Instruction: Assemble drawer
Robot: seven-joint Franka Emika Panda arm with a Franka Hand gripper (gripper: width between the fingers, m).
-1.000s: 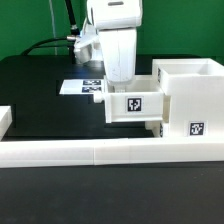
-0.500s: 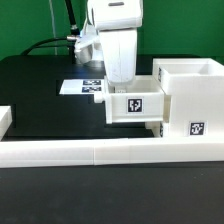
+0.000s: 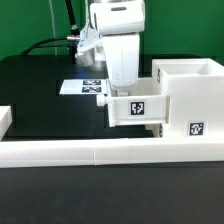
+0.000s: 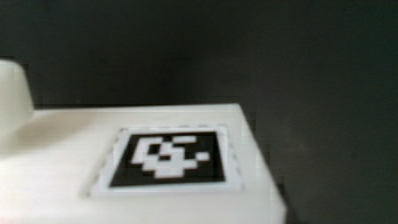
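In the exterior view my gripper [image 3: 122, 88] reaches down into a small white open-top tray [image 3: 135, 108] with a tag on its front. The tray sits off the table, its right end at the opening of the large boxy casing [image 3: 192, 98]. The fingertips are hidden behind the tray's wall; the tray moves with the gripper. The casing has a tag low on its front and an open top. The wrist view shows a white tagged face [image 4: 169, 157] very close and blurred, with no fingers visible. A second tray cannot be made out.
A long low white border bar [image 3: 100, 152] runs across the front, with another piece at the exterior view's left [image 3: 5, 118]. The marker board [image 3: 82, 87] lies flat on the black table behind the gripper. Cables hang at the back.
The gripper and the small tray have shifted together slightly toward the exterior view's right and a little down, toward the casing.
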